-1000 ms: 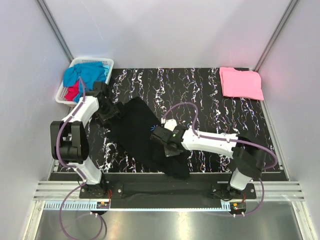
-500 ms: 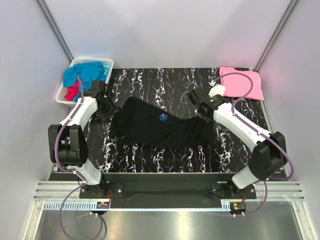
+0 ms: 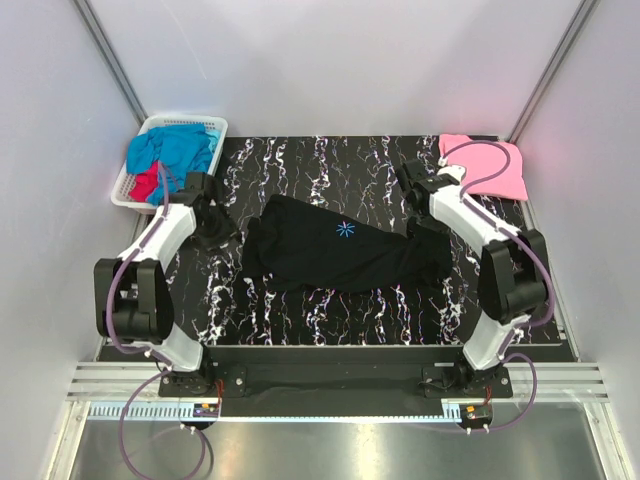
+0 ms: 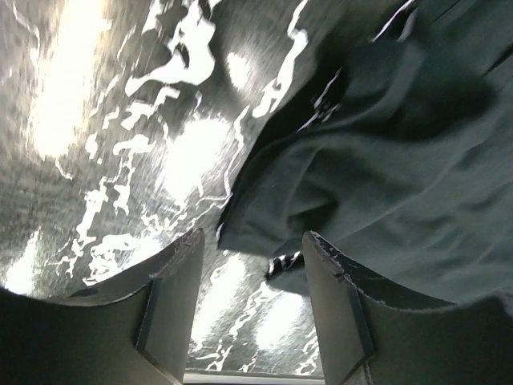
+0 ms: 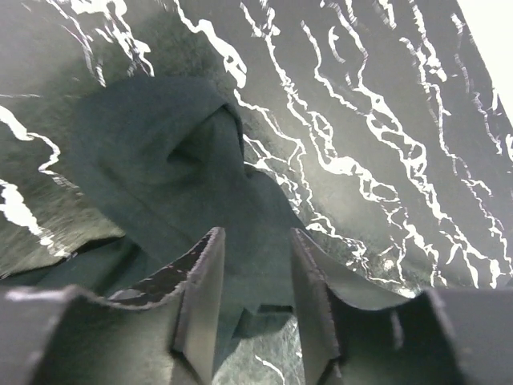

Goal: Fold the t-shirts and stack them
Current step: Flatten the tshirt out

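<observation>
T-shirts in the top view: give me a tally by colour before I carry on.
Black t-shirt: 1, lying loose, not folded
Pink t-shirt: 1, folded
Blue t-shirt: 1, bundled in the white basket
Red t-shirt: 1, in the same basket
Total: 4

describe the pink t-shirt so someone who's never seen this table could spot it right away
Start from the black marbled table in the overhead view and go to its far right corner. The pink t-shirt lies there as a flat, neat rectangle. It is the only folded one: the black t-shirt sprawls mid-table, and the blue t-shirt and red t-shirt are bunched in the white basket.
</observation>
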